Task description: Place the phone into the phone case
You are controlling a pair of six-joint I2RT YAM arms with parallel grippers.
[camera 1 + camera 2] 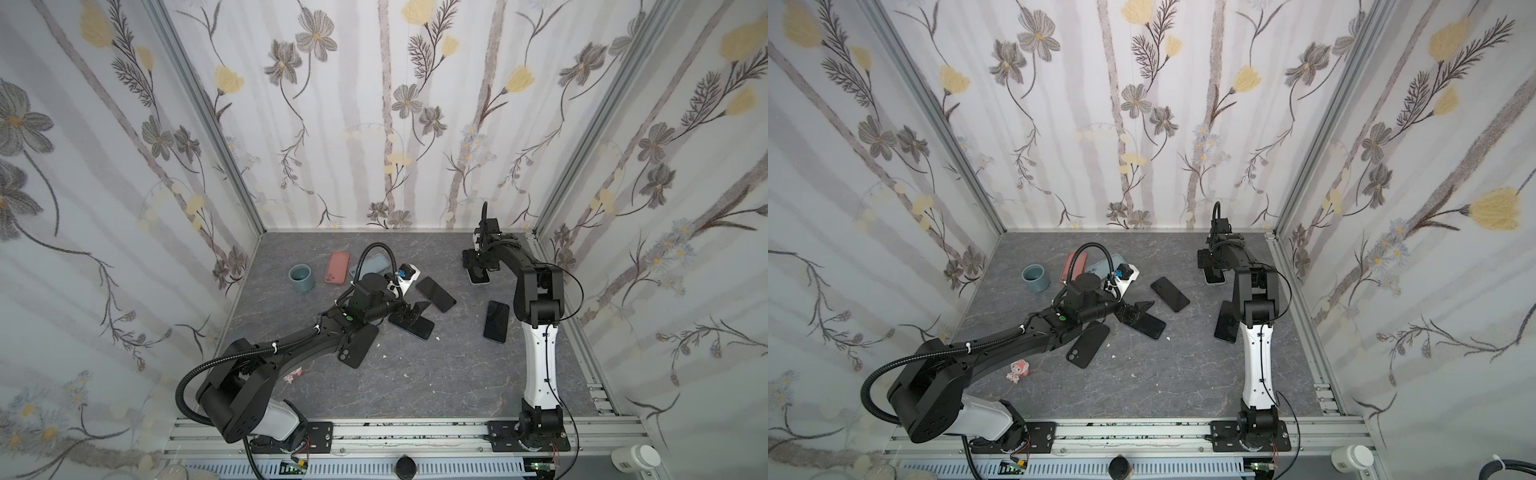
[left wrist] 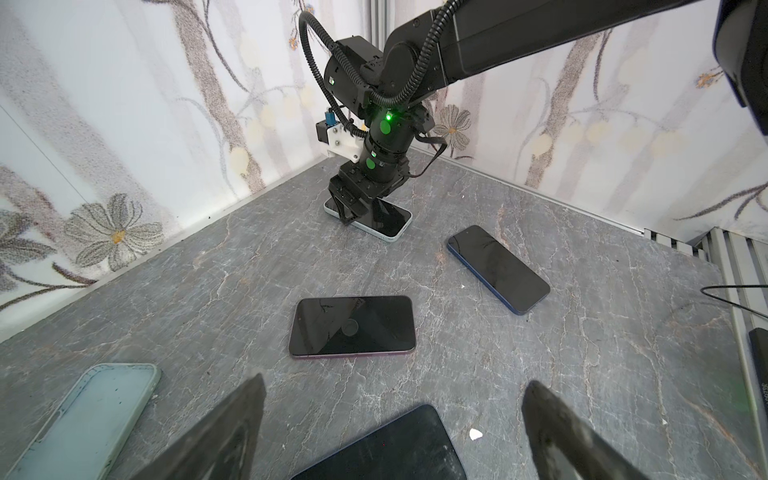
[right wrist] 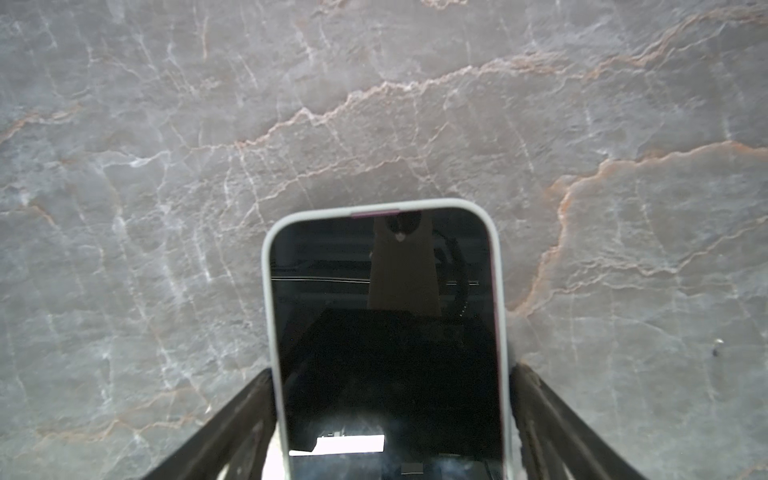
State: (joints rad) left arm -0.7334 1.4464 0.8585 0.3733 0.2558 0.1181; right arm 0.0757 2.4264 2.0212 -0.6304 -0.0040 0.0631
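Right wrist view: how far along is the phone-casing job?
Done: one phone looks seated in its white case, right claw straddling it. In hand: left claw open over a dark phone. Left: casing that one; a black case lies beside it.

We are finding nothing we can read with certainty: a dark bar (image 2: 759, 374) is carrying pale lettering too blurred to make out, and a white bottle (image 1: 633, 457) is showing only a barcode-like label.
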